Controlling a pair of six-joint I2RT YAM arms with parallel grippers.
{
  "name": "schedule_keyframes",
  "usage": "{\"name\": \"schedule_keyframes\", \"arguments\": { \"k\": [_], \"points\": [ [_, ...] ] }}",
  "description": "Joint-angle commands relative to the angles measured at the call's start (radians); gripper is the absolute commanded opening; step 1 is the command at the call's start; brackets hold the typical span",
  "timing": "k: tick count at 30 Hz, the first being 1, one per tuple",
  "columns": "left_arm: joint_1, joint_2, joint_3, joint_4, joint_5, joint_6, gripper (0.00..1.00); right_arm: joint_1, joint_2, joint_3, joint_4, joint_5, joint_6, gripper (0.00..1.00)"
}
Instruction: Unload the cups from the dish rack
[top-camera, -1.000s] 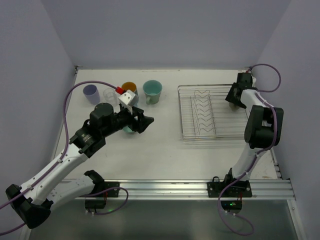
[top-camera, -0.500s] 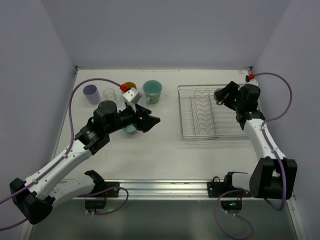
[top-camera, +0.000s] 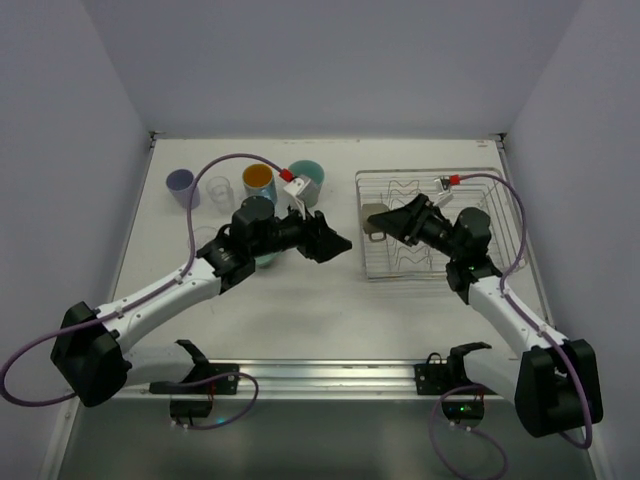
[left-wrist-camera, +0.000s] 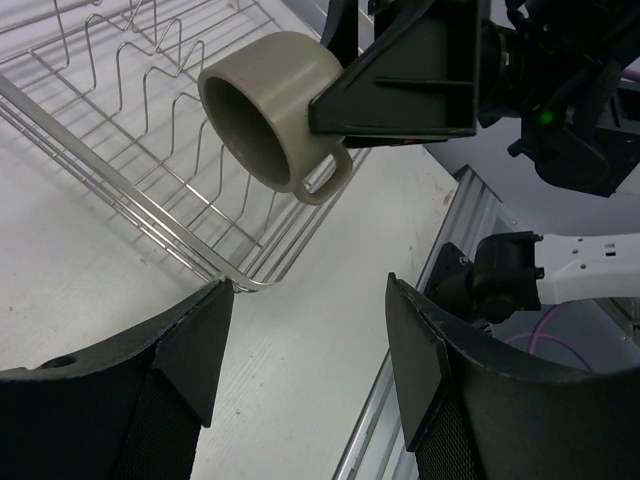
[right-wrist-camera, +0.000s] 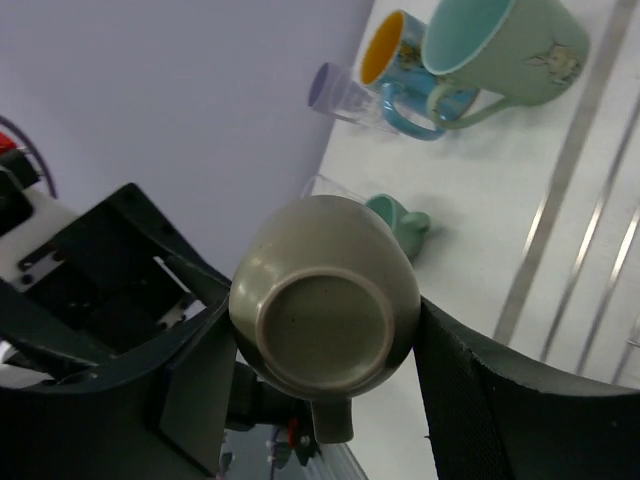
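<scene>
My right gripper (top-camera: 385, 222) is shut on a small olive-brown cup (top-camera: 371, 224), held on its side in the air over the left part of the silver wire dish rack (top-camera: 470, 215). In the right wrist view the cup's base (right-wrist-camera: 325, 318) faces the camera, handle down, between my two fingers. In the left wrist view the cup's mouth (left-wrist-camera: 262, 103) points at my left gripper (left-wrist-camera: 310, 350), which is open and empty just left of the rack (left-wrist-camera: 120, 130). In the top view my left gripper (top-camera: 335, 243) faces the cup with a short gap.
On the table at the back left stand a lavender cup (top-camera: 181, 186), a clear glass (top-camera: 218, 190), a blue mug with orange inside (top-camera: 258, 180) and a pale green mug (top-camera: 305, 178). A small teal cup (top-camera: 262, 260) lies partly under the left arm. Walls enclose three sides.
The right arm has swung from the rack's far right corner leftward across the rack, carrying the olive-brown cup. The left arm has reached rightward toward the rack's left edge, jaws staying open.
</scene>
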Motion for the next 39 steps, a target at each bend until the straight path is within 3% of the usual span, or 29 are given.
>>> {"name": "schedule_keyframes", "arguments": {
  "k": [1, 9, 20, 28, 29, 31, 32, 33, 34, 39],
  "points": [
    [-0.017, 0.027, 0.052, 0.089, -0.032, -0.004, 0.68, 0.010, -0.017, -0.019, 0.301, -0.122, 0.164, 0.40],
    [-0.035, 0.109, 0.099, 0.164, -0.037, 0.007, 0.67, 0.018, 0.077, -0.053, 0.518, -0.192, 0.313, 0.39],
    [-0.037, 0.167, 0.131, 0.221, -0.026, 0.005, 0.51, 0.040, 0.111, -0.041, 0.552, -0.207, 0.339, 0.39],
    [-0.043, 0.164, 0.131, 0.257, -0.017, -0.002, 0.33, 0.064, 0.192, -0.041, 0.661, -0.224, 0.421, 0.38],
    [-0.043, 0.164, 0.131, 0.257, -0.021, -0.001, 0.23, 0.066, 0.206, -0.042, 0.687, -0.224, 0.431, 0.38],
    [-0.046, 0.161, 0.133, 0.250, -0.029, -0.001, 0.14, 0.069, 0.218, -0.042, 0.718, -0.228, 0.454, 0.38],
    [-0.046, 0.158, 0.131, 0.247, -0.035, 0.004, 0.03, 0.070, 0.224, -0.042, 0.720, -0.228, 0.457, 0.38],
    [-0.047, 0.156, 0.131, 0.236, -0.047, 0.007, 0.00, 0.072, 0.226, -0.042, 0.721, -0.228, 0.458, 0.38],
    [-0.046, 0.144, 0.131, 0.227, -0.054, 0.012, 0.00, 0.072, 0.226, -0.042, 0.720, -0.228, 0.457, 0.39],
    [-0.046, 0.078, 0.136, 0.103, -0.161, 0.068, 0.00, 0.072, 0.210, -0.055, 0.695, -0.222, 0.440, 0.86]
  ]
}}
